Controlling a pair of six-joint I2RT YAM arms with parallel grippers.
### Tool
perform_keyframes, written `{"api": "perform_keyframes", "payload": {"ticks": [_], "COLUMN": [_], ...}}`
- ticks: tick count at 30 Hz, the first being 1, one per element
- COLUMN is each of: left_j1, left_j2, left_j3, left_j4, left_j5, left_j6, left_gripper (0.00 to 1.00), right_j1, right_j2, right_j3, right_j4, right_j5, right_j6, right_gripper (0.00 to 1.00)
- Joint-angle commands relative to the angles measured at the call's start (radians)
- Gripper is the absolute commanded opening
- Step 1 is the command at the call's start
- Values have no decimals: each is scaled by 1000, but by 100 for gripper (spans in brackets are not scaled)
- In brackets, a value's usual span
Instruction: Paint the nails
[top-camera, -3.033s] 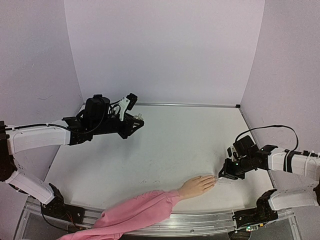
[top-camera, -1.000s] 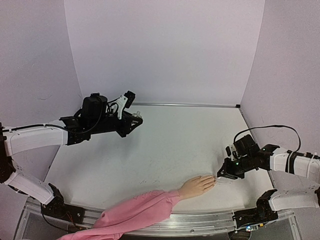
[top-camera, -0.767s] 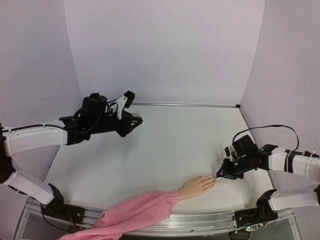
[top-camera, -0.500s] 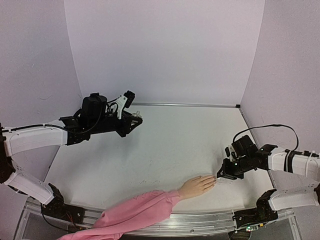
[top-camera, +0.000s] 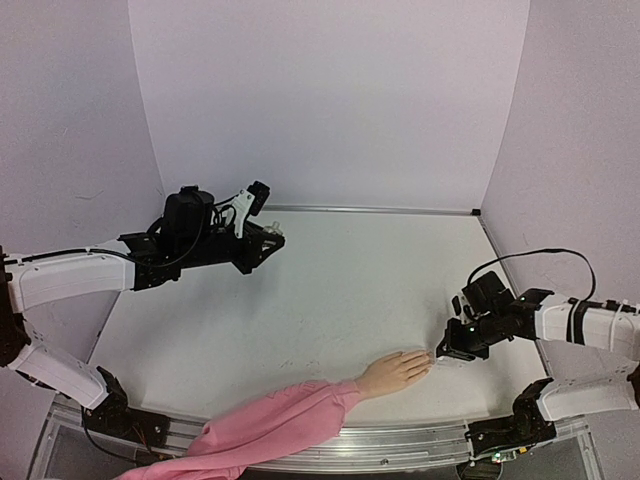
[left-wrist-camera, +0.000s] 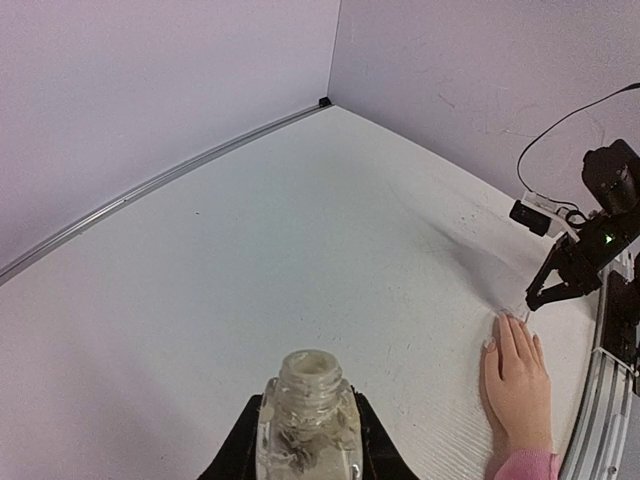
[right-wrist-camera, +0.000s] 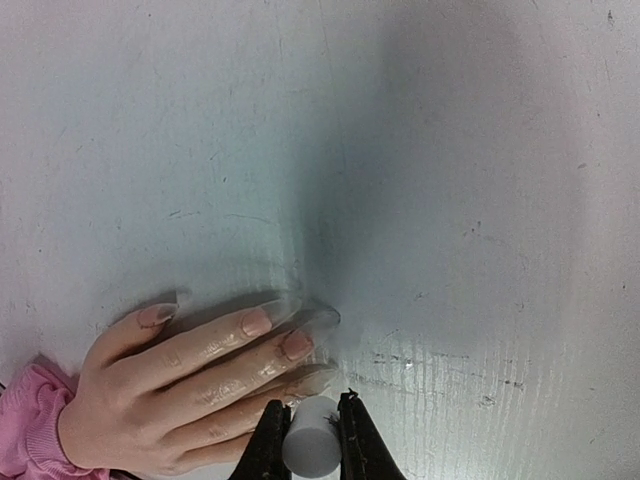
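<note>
Left arm sits almost exactly where it did three seconds ago; the right arm has barely moved.

Up over the far left of the desk (top-camera: 350, 280), the left gripper (left-wrist-camera: 305, 445) is squeezed tight around a little open bottle (left-wrist-camera: 305, 400), held upright. The right gripper (right-wrist-camera: 308, 425) is low on the right, pinching a small white handle (right-wrist-camera: 310, 450) right beside the fingertips of the mannequin hand (right-wrist-camera: 190, 385). That hand lies flat, palm down, near the front edge, with its pink sleeve (top-camera: 280, 420) trailing off to the left. The nails (right-wrist-camera: 295, 345) point toward the right gripper.
</note>
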Motion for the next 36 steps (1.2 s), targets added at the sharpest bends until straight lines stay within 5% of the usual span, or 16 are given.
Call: {"api": "perform_keyframes", "payload": {"ticks": [1,22,36], "left_j1": [6,8,8], "left_j2": [-26,-36,-49], "left_j3": [17,9,3], "left_j4": [67,67,67], "left_j5": [-4,-10,-2], "left_j6": [2,3,-8], "left_gripper": [0,0,0], "right_j1": [8,12,17], "right_j2": [13,-57,-40], "right_j3": [38,68,44], "right_j4": [-45,-102,-40], "right_j5": [26,124,-21], "right_j6": [11,67,-12], "right_gripper": [0,0,0]}}
